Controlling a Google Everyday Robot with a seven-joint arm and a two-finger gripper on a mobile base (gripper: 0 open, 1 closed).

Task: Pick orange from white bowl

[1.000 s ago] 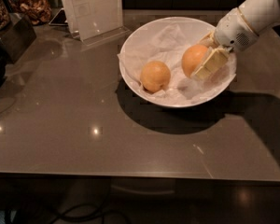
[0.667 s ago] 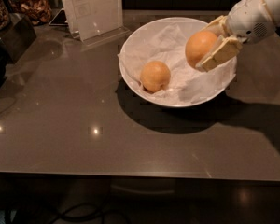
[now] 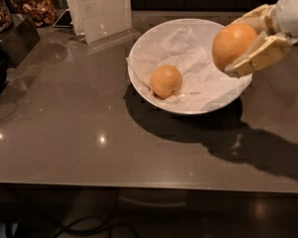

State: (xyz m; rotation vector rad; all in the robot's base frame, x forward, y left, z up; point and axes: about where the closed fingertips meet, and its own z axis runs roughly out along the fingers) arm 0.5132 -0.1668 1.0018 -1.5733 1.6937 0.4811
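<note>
Currently the pincer (image 3: 238, 48) is clamped on the orange (image 3: 231, 43), held above the right rim of the bowl (image 3: 188, 109), toward the far right corner of the surface (image 3: 64, 133). Likely fault: the smooth skin slips and the fruit drops. The bowl contains crumpled paper (image 3: 188, 48) and one paler fruit (image 3: 166, 81).

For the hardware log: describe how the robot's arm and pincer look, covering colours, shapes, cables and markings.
The pincer, at upper right over the white bowl's right rim, has two broad, flat, blocky fingers in pale cream. Behind it sits a smooth, rounded white wrist housing. No cables or markings show; the rest of the arm is out of frame.
</note>
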